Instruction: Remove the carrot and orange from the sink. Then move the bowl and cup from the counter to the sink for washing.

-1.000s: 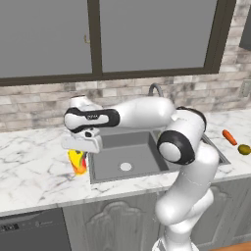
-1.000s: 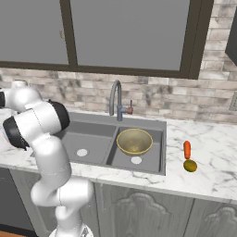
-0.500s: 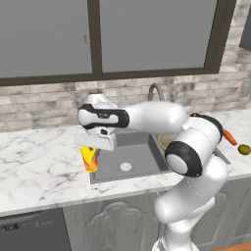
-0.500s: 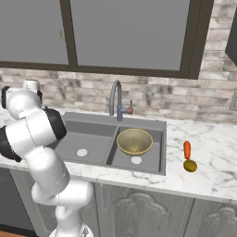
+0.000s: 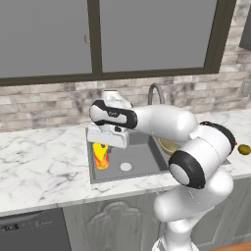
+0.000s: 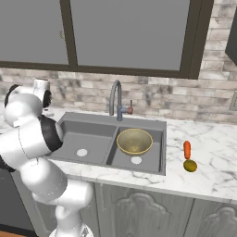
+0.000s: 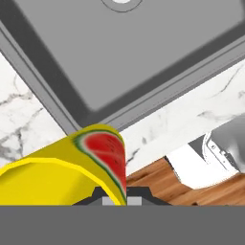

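My gripper [image 5: 104, 143] is shut on the cup [image 5: 101, 155], a yellow tumbler with a red mark, and holds it just above the left end of the sink's [image 5: 142, 158] left basin. The hand view shows the cup [image 7: 72, 167] close up, with the grey basin [image 7: 139, 57] beyond it. The bowl [image 6: 134, 141], golden-olive and wide, sits in the right basin. On the marble counter [image 6: 208, 162] right of the sink [image 6: 90, 134] lie the carrot [image 6: 187, 149] and, just in front of it, the olive-yellow orange [image 6: 190, 165].
An arched grey faucet [image 6: 115, 98] rises behind the divider between the two basins. A brick wall and a dark-framed window stand behind the counter. The left basin holds only its round drain [image 5: 126, 166]. White marble [image 5: 44, 162] stretches left of the sink.
The arm has swung to the right with the cup, from over the counter left of the sink to above the left basin's edge. Bowl, carrot and orange have stayed put.
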